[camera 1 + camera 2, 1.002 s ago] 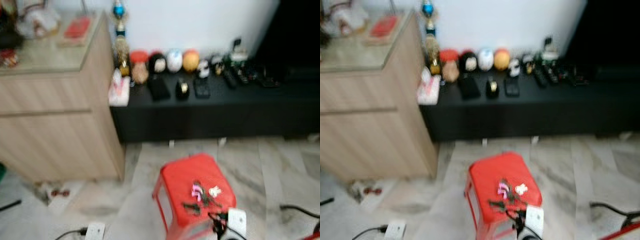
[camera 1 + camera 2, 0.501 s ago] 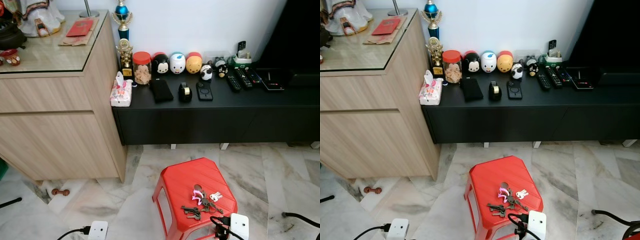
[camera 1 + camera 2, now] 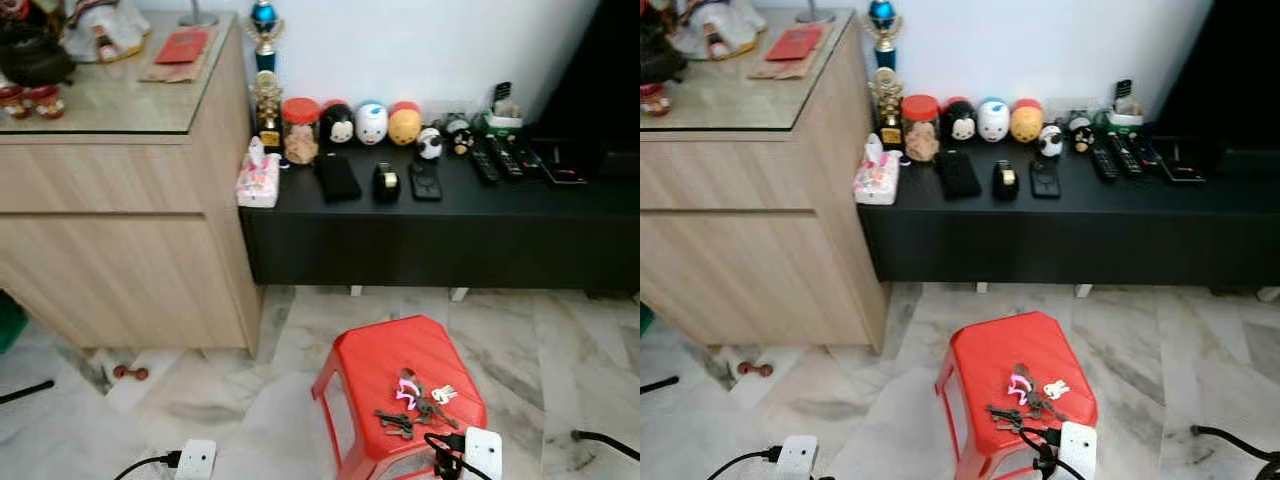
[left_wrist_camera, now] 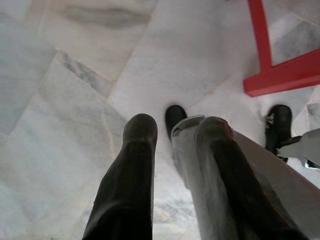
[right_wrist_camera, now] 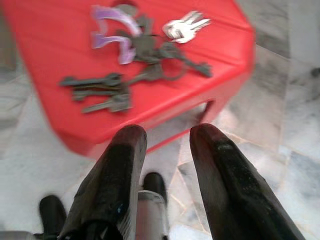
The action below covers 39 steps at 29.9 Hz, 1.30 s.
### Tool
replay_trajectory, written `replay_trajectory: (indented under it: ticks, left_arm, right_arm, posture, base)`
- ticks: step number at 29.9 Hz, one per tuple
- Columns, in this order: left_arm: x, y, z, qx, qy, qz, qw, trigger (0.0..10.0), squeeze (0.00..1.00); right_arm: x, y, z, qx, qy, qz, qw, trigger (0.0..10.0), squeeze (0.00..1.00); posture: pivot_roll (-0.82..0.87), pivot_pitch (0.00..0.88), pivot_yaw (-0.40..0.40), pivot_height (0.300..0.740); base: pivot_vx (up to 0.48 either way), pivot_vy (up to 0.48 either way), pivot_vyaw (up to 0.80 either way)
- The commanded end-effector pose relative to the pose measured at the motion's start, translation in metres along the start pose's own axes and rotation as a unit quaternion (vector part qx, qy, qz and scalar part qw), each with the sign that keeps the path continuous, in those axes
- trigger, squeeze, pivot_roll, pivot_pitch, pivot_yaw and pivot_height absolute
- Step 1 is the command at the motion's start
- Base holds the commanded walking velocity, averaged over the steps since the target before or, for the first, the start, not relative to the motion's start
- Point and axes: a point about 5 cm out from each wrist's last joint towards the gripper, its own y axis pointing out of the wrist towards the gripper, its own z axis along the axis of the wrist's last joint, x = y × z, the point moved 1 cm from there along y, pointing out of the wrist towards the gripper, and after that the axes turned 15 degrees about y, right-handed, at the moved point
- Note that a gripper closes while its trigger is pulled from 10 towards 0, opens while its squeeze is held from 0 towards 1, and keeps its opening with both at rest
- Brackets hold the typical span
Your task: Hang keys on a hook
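A bunch of dark keys [image 3: 415,400] with a pink tag and a few small silver keys lies on top of a low red plastic stool [image 3: 375,360] on the marble floor, just in front of me. In the right wrist view the keys [image 5: 140,55] lie spread on the stool's seat. My right gripper [image 5: 167,135] hovers short of the stool's edge, open, with nothing between its fingers. My left gripper [image 4: 175,127] hangs above bare marble floor beside a red stool leg [image 4: 262,40], its fingers apart and empty.
A light wooden cabinet [image 3: 120,240] with a glass top stands at the left. A low black bench [image 3: 440,220] along the white wall carries jars, toy figures and remotes. The two white boxes with black cables near the stool are parts of my own grippers.
The whole picture has shifted and sharpened, so the camera has moved. The keys and stool lie where they were.
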Motion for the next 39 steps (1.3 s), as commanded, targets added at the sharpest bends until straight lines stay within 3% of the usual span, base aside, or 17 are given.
replay_trajectory:
  ticks: [1, 39]
  left_arm:
    - [0.0019, -0.0013, -0.0070, -0.012, -0.007, -0.002, 1.000, 10.0, 0.00]
    - [0.0020, -0.0023, -0.0094, -0.006, 0.014, -0.006, 1.000, 10.0, 0.00]
  right_arm:
    - [0.0046, -0.0017, -0.0038, -0.008, 0.000, -0.007, 1.000, 10.0, 0.00]
    - [0.0049, -0.0027, -0.0032, 0.006, 0.014, -0.011, 1.000, 10.0, 0.00]
  posture:
    - [-0.05, 0.082, -0.042, 0.740]
    - [-0.05, 0.091, -0.042, 0.740]
  base:
    - [0.000, 0.352, 0.00]
    - [0.000, 0.066, 0.00]
